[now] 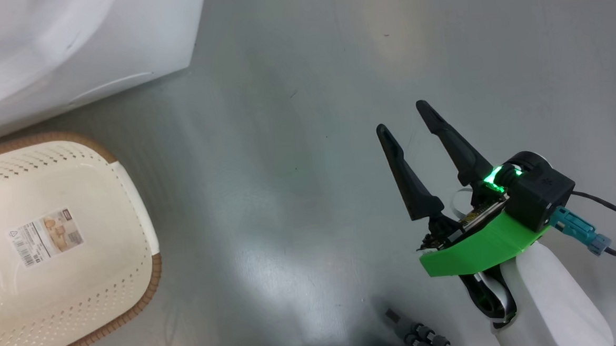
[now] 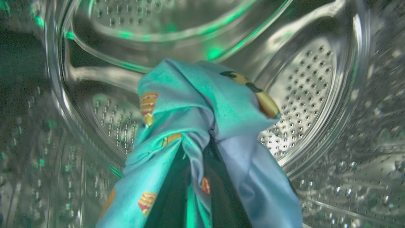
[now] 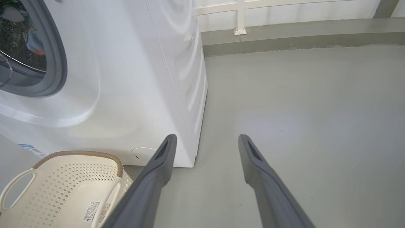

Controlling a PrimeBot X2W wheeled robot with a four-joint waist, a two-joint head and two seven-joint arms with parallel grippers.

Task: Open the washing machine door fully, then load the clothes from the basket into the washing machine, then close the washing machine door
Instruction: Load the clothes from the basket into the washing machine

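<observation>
Head view: the right gripper (image 1: 401, 117) hung released, fingers apart, over the floor (image 1: 296, 142), with the basket (image 1: 48, 155) near the washing machine (image 1: 96, 47); left wrist view — the left gripper (image 2: 197, 148) was clenched on the clothes (image 2: 190, 104) inside the drum (image 2: 310, 95); right wrist view — the basket stood just before the machine's front.

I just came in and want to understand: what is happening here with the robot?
The robot is loading laundry. Its left gripper, shut on the light blue clothes, is inside the steel drum. The right gripper hangs open over the floor, holding nothing. The basket beside the washing machine looks empty.
</observation>
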